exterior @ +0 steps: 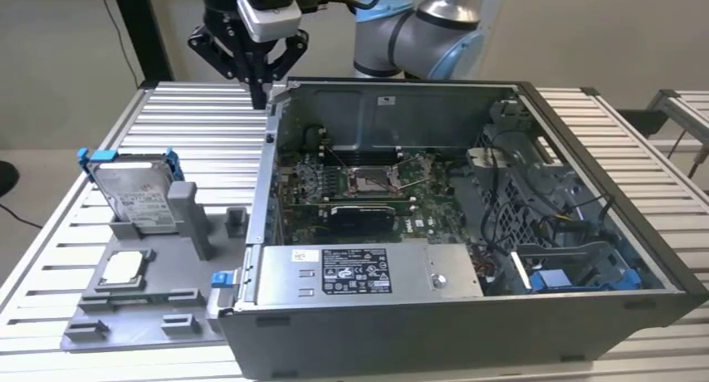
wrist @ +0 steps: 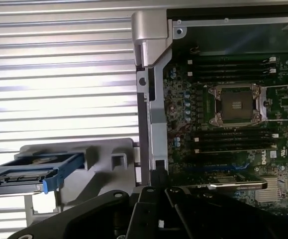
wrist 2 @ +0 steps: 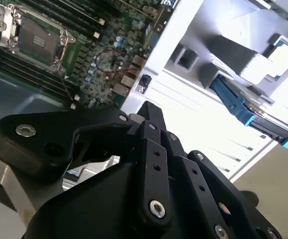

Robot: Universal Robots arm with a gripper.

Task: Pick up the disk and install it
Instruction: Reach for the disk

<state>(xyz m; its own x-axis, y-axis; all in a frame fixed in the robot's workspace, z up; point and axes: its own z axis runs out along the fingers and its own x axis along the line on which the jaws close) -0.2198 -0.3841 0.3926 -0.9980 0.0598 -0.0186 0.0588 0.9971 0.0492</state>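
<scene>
The disk [exterior: 133, 193] is a silver-grey drive with a white label and a blue frame. It stands tilted on edge in a grey holder [exterior: 149, 303] at the exterior view's left, beside the open computer case. Its blue frame also appears in the first wrist view [wrist: 32, 172] and in the second wrist view [wrist 2: 233, 102]. My gripper [exterior: 261, 91] hangs above the case's back left corner, well behind the disk. Its black fingers [wrist 2: 151, 129] point down, pressed together with nothing between them. The gripper [wrist: 156, 191] sits over the case wall.
The open case [exterior: 388, 90] holds a motherboard with a bare processor socket [exterior: 371, 180] and a grey box with a black label [exterior: 354, 270] at its front. A small square chip [exterior: 122, 268] lies on the holder. A slatted metal table [exterior: 183, 120] carries everything.
</scene>
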